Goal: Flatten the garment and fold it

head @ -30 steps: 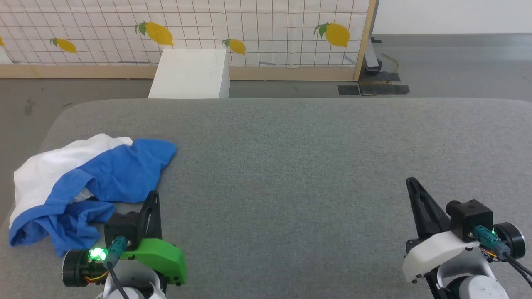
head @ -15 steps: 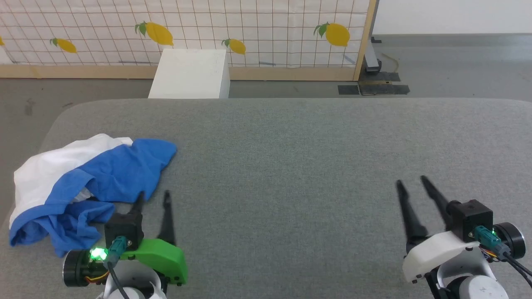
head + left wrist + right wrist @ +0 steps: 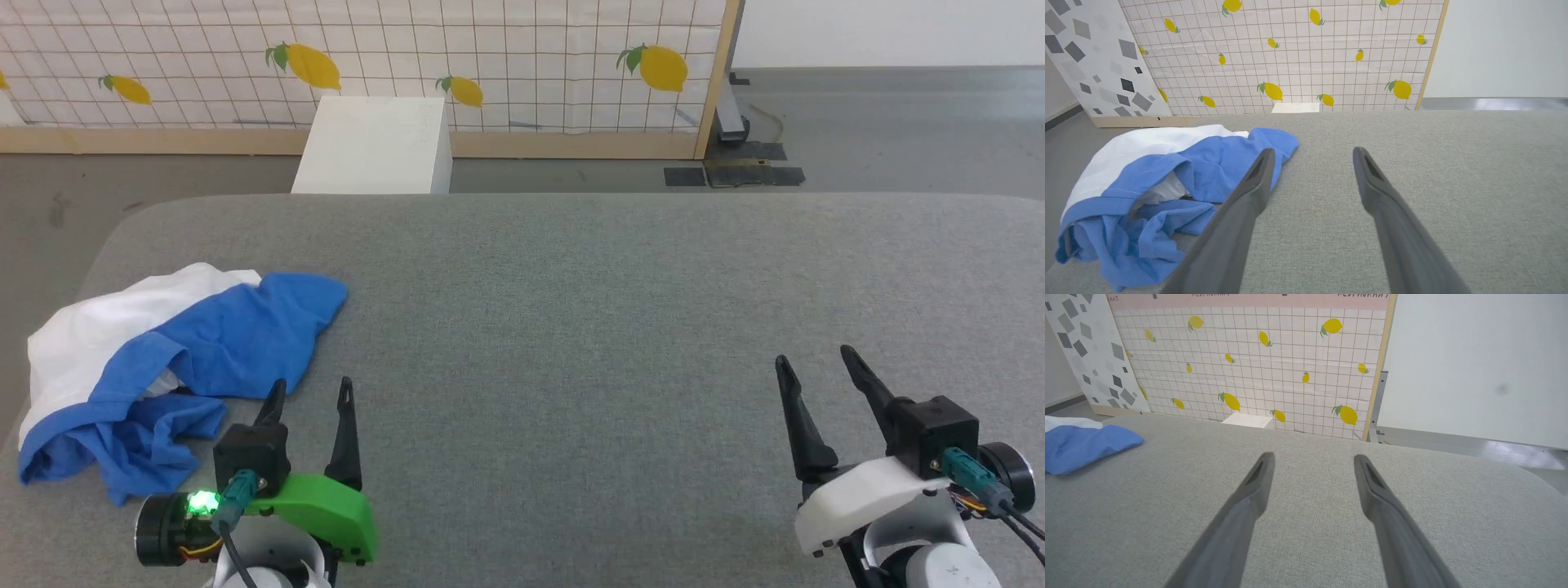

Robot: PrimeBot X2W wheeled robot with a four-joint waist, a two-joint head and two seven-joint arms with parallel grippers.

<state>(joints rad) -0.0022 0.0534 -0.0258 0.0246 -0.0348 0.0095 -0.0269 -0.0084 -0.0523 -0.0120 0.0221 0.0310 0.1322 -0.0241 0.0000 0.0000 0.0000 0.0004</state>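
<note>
Left pincer (image 3: 312, 384) released, just beside garment (image 3: 163, 359) crumpled near worktop (image 3: 571, 286) left edge. Right pincer (image 3: 814, 354) released, well apart. Pink strip (image 3: 1249, 301) lettering cropped, unreadable. White box (image 3: 371, 147) beyond far edge.

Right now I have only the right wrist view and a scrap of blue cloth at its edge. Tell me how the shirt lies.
Observer: The shirt is a crumpled heap at the left end of the grey table, white part farthest from the robot.
Operator: Give me the left gripper.
Observer: The left gripper is open and empty, beside the heap's right edge.
Operator: Name a place to grab.
Observer: A blue-hemmed opening with white cloth inside shows on the heap's near side.
</note>
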